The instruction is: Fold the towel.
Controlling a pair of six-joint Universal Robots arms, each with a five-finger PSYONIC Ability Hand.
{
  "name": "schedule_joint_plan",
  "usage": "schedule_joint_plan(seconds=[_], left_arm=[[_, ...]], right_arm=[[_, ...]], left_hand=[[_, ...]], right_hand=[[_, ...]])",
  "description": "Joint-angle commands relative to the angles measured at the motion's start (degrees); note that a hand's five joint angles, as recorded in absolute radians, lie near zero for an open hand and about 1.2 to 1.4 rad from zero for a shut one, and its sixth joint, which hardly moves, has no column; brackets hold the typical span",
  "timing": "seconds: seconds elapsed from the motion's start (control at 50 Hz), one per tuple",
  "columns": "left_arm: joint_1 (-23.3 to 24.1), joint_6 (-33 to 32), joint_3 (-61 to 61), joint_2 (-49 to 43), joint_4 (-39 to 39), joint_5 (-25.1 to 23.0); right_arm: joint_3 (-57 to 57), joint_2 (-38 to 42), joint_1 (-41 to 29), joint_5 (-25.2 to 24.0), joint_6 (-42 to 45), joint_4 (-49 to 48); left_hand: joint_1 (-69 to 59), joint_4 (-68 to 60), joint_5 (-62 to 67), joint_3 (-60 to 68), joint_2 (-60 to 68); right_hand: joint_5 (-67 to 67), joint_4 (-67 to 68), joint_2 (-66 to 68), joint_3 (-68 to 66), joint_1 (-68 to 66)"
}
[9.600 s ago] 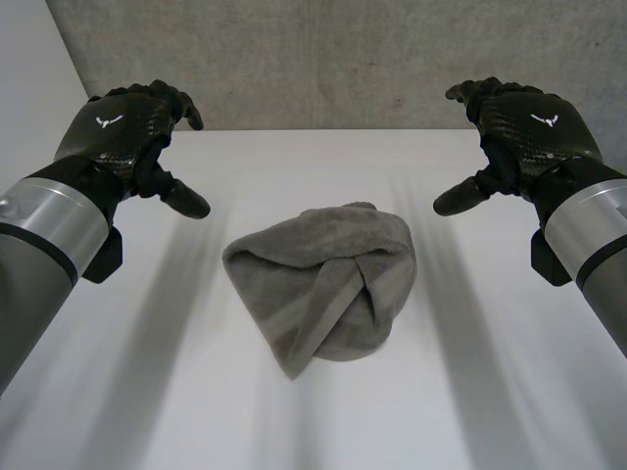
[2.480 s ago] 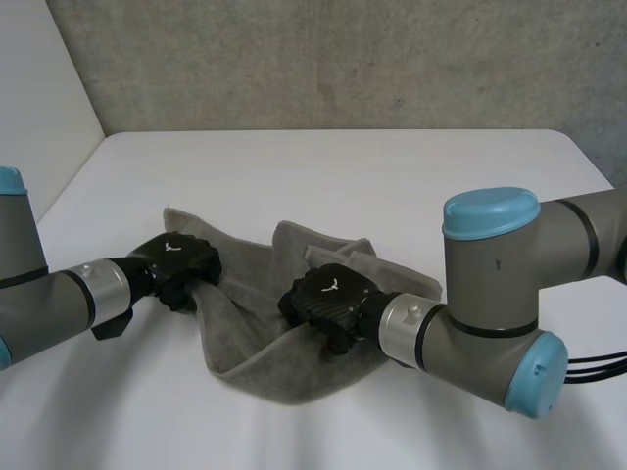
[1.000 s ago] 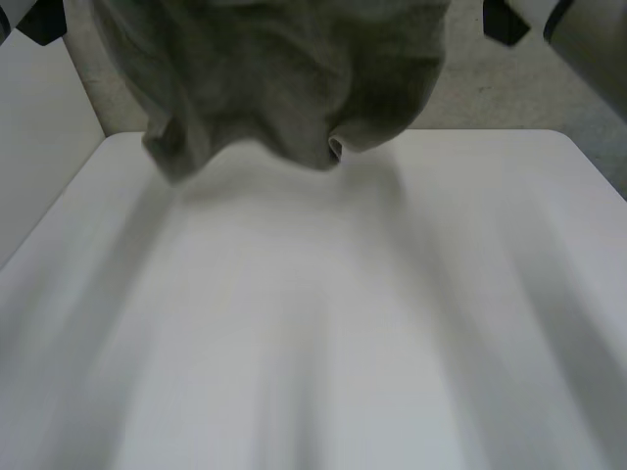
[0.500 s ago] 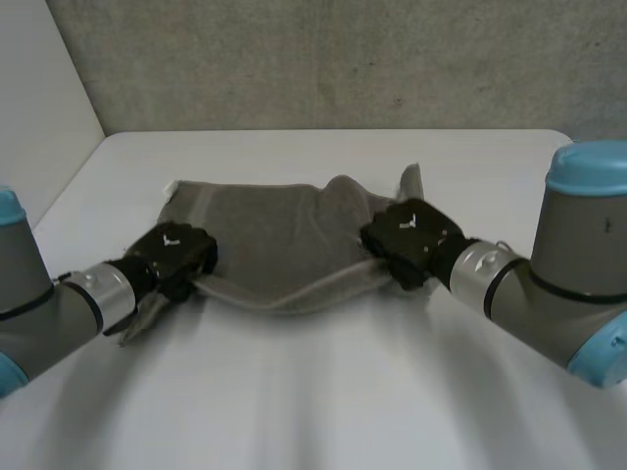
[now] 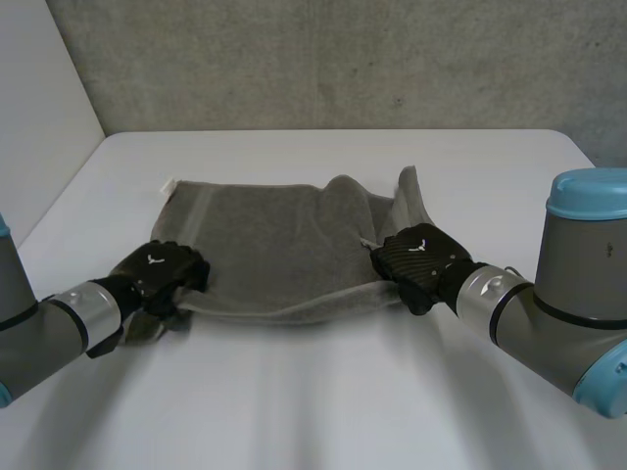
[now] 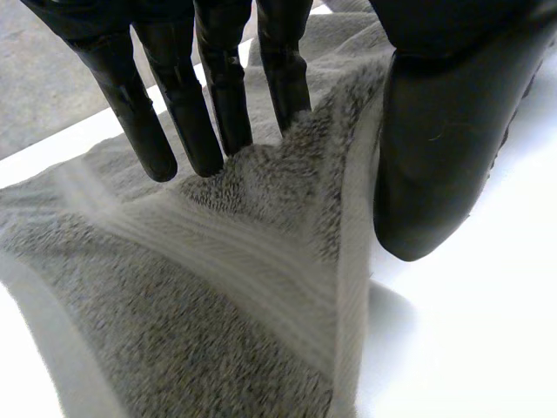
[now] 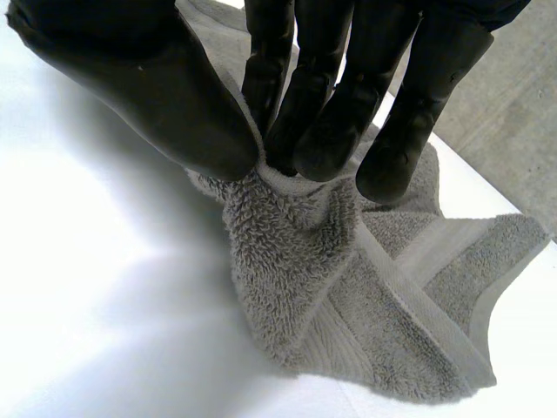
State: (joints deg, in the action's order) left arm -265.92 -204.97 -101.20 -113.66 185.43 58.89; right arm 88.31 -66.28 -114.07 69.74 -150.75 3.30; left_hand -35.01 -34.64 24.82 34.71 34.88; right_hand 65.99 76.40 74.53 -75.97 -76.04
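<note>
1. Where your left hand (image 5: 162, 276) sits at the near left corner of the towel (image 5: 274, 235), its straight fingers (image 6: 187, 113) rest on a raised ridge of cloth. The thumb (image 6: 439, 139) closes in from the other side, but that corner is not yet pinched between them.
2. Your right hand (image 5: 419, 262) is clamped on the near right corner. In its wrist view the thumb and fingers meet around a bunched lump of terry, and the banded hem spills out past the fingertips.
3. Between your two hands the towel's near edge runs low over the counter (image 5: 323, 392) with a shallow sag in the middle.
4. Beyond that edge the grey towel lies spread mostly flat on the counter, with its far left corner squared off. The far right part is rumpled, and one fold stands up in a peak just behind your right hand.
5. Your right arm (image 5: 549, 294) comes in low over the counter from the near side, with a light-blue cap on its big joint.
6. Behind the counter's far edge rises a rough concrete wall (image 5: 343, 59).
</note>
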Motion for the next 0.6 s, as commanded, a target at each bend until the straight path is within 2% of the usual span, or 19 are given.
schedule_joint_plan(seconds=[0.02, 0.04, 0.1, 0.12, 0.14, 0.16, 0.18, 0.2, 0.26, 0.44, 0.6], left_arm=[[-1.9, 0.2, -0.4, 0.6, -0.1, 0.5], [-2.1, 0.3, -0.9, 1.1, -0.1, 0.4], [-2.1, 0.2, -1.5, 1.3, -0.1, 0.2], [-2.0, 0.1, -2.2, 1.8, -0.1, -0.2], [-1.5, 0.1, -2.6, 2.0, -0.1, -0.3], [-1.5, 0.1, -2.6, 2.0, -0.1, -0.3], [-1.2, 0.1, -2.7, 2.0, -0.1, -0.3], [-0.9, 0.2, -2.8, 2.2, -0.1, -0.2], [-0.6, 0.3, -2.8, 2.6, -0.1, -0.2], [-0.4, 0.5, -3.0, 5.6, -1.0, -0.2], [-0.9, 0.5, -4.1, 7.5, -1.3, -0.4]], right_arm=[[2.0, -1.3, 0.3, 1.9, -0.1, -0.8], [2.3, -1.6, 0.2, 1.9, 0.0, -0.8], [2.5, -1.7, 0.0, 1.7, 0.4, -0.7], [2.4, -1.7, -0.2, 1.7, 0.5, -0.8], [2.0, -1.8, -0.5, 1.5, 0.6, -0.9], [2.0, -1.8, -0.5, 1.5, 0.6, -0.9], [1.6, -1.7, -0.6, 1.3, 0.7, -1.2], [1.1, -1.1, -0.7, 0.8, 1.3, -1.7], [0.3, -0.5, -0.8, 0.6, 2.5, -2.5], [-7.9, 5.1, -1.5, -0.7, 16.6, -2.7], [-15.3, 9.9, -1.4, -5.8, 28.2, 2.7]], left_hand=[[-15.2, -15.5, 15.4, 15.5, 15.3], [-23.4, -23.8, 23.6, 23.7, 23.5], [-30.4, -30.8, 30.6, 30.7, 30.5], [-37.2, -37.6, 37.4, 37.5, 37.3], [-43.1, -43.5, 43.3, 43.4, 43.2], [-43.2, -43.5, 43.4, 43.5, 43.3], [-45.0, -45.3, 45.2, 45.3, 45.1], [-45.0, -45.4, 45.2, 45.3, 45.1], [-45.0, -45.4, 45.2, 45.3, 45.1], [-45.0, -45.4, 45.2, 45.3, 45.1], [-45.0, -45.4, 45.2, 45.3, 45.1]], right_hand=[[4.0, 3.6, 5.5, -4.0, -4.0], [4.0, 3.6, 5.5, -4.0, -4.0], [4.0, 3.6, 5.5, -4.0, -4.0], [1.6, 1.2, 3.0, -1.6, -1.5], [-16.6, -17.0, -15.1, 16.6, 16.7], [-16.8, -17.2, -15.3, 16.8, 16.8], [-34.4, -34.9, -33.0, 34.4, 34.5], [-44.4, -44.9, -43.0, 44.4, 44.5], [-47.4, -47.8, -45.9, 47.4, 47.4], [-50.1, -50.5, -48.6, 50.1, 50.1], [-51.4, -51.9, -50.0, 51.4, 51.5]])
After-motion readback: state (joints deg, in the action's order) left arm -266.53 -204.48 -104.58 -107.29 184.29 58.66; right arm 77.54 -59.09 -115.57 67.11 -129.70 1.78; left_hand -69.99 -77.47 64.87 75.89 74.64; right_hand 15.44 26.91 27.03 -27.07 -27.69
